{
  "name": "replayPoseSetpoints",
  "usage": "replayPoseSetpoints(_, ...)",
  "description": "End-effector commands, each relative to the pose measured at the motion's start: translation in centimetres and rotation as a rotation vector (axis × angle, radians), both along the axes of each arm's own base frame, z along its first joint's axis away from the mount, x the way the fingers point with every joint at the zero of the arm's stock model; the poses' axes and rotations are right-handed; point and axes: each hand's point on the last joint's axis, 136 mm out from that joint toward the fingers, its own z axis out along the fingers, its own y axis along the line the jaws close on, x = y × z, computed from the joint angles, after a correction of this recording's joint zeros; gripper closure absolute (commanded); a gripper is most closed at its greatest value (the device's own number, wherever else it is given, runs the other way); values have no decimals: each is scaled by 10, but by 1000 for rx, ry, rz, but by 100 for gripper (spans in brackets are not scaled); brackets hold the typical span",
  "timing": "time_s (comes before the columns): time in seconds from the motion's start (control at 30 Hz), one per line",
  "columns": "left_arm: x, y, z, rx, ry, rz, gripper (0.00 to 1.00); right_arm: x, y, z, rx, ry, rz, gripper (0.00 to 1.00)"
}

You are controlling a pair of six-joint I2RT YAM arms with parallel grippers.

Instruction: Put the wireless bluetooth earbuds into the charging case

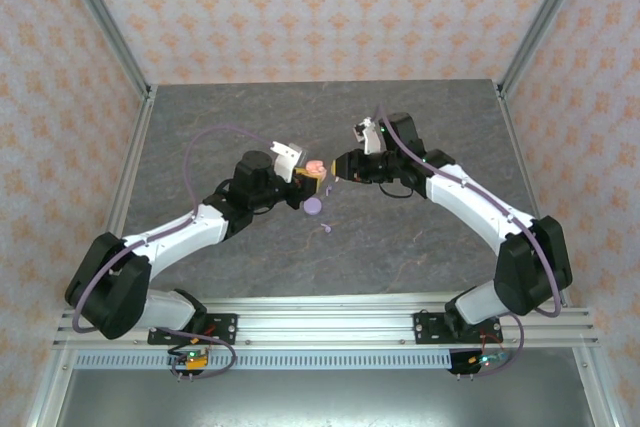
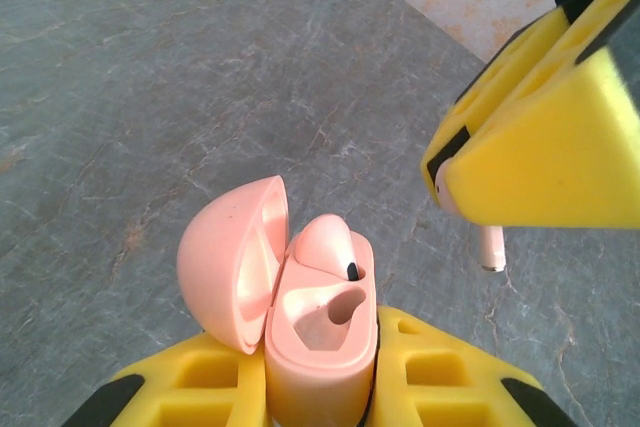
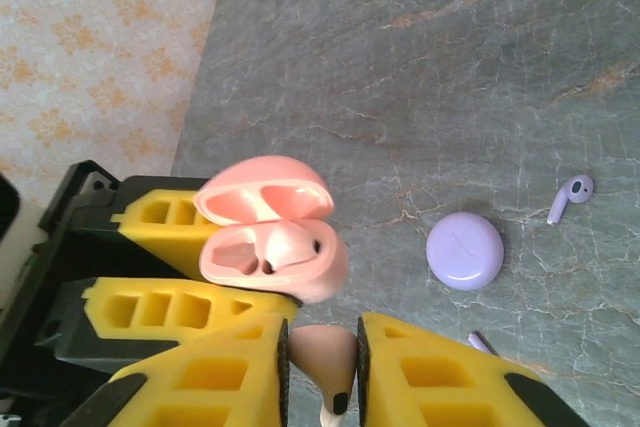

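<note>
You have one pink earbud (image 2: 325, 244) seated in the open pink charging case (image 2: 318, 352) clamped by your left end effector (image 2: 320, 382); your right end effector (image 3: 320, 372) pinches the second pink earbud (image 3: 322, 345) just beside that case, and the lavender earbuds (image 3: 570, 195) lie unloaded on the worktop (image 3: 420, 67) near it.

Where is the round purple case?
The lavender case lies on the table, mid-frame in the top view, just below the pink case the left gripper holds, a lavender earbud nearby.
</note>
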Motion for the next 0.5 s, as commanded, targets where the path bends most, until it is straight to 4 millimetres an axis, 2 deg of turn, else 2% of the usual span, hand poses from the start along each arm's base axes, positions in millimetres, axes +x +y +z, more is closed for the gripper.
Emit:
replayPoseSetpoints(0.0,0,-13,12,-27,-55,-73,80,5,6,38,59,-80,10,76)
replayPoseSetpoints(0.2,-5,-28,10,-18,-39,-137,80,8,10,46,54,-103,10,76)
replayPoseSetpoints(0.47,-12,-42,20,-52,-34,-203,80,10,10,41,-19,-128,-4,76)
